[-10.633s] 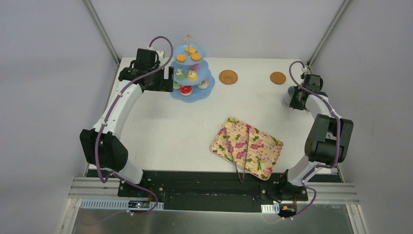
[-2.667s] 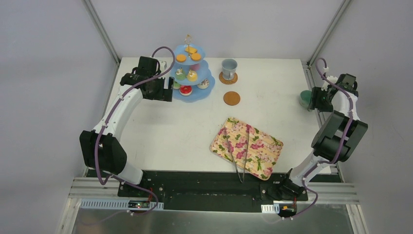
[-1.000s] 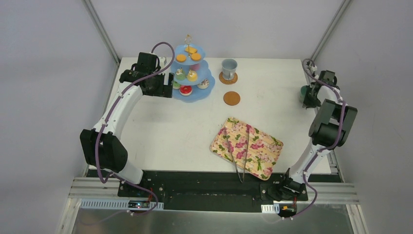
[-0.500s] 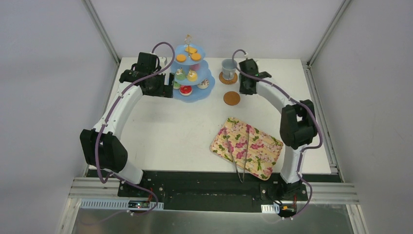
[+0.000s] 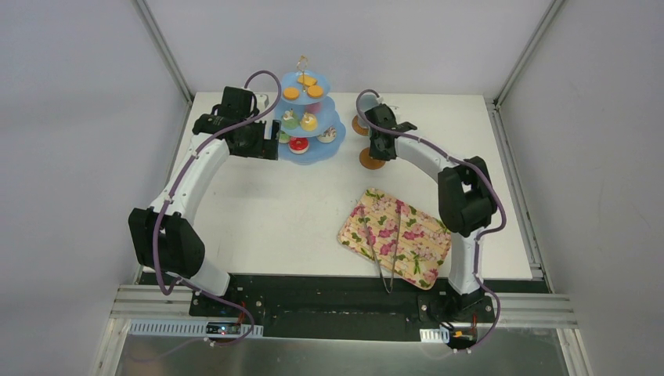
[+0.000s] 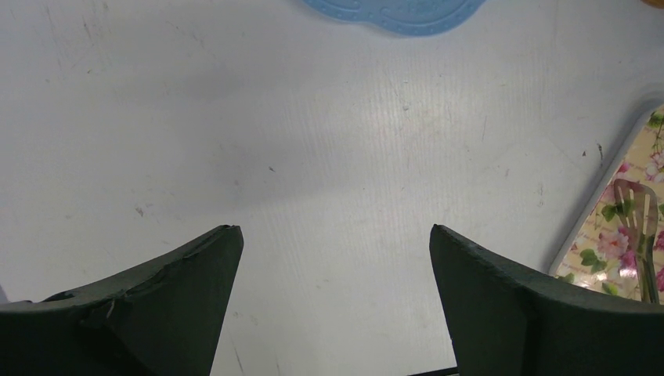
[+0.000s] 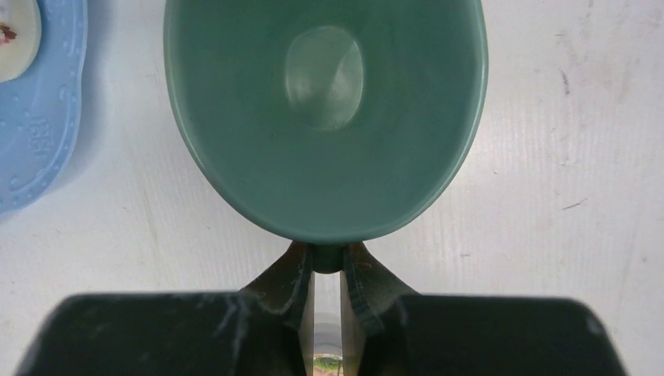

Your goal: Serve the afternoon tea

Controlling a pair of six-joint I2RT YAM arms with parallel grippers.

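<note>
Orange biscuits, tiny cupcakes and a red iced donut all sit on the blue three-tier stand, none served yet. Just right of the stand's bottom tier, the right gripper pinches the handle of a green cup, jaws closed tight on it. So narrow a hold could let the cup swing or slip, I judge. This close to the stand, the cup may clip a tier and shake the sweets, or land off the woven coaster half hidden under the arm. Left of the stand, the left gripper gapes wide, holding nothing; a careless sweep could nudge the stand. The cup is empty. Right of the stand and nearer the arm bases, the flowered tray carries only metal tongs
</note>
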